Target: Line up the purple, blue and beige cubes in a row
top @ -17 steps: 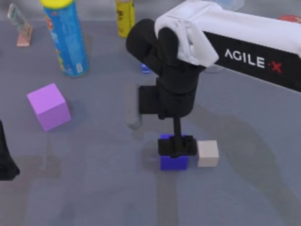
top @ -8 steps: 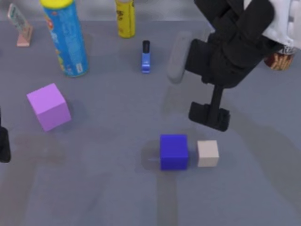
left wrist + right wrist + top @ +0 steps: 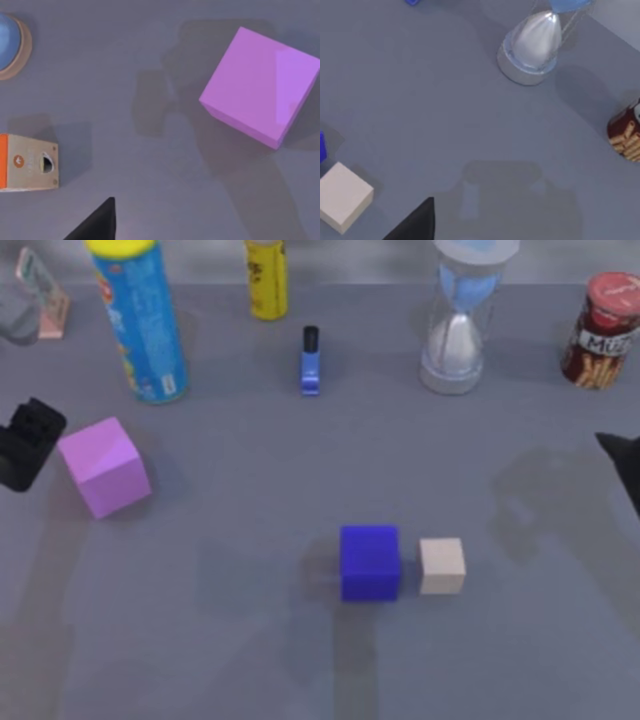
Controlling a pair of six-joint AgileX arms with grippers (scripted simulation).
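My left gripper [image 3: 28, 443], grip unreadable, sits at the table's left edge beside the purple cube [image 3: 104, 466], with bare table between it and the near-touching blue cube [image 3: 370, 562] and beige cube [image 3: 441, 565].

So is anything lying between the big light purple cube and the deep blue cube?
Nothing: in the top view only bare grey table separates the matte light purple cube from the deep blue cube.
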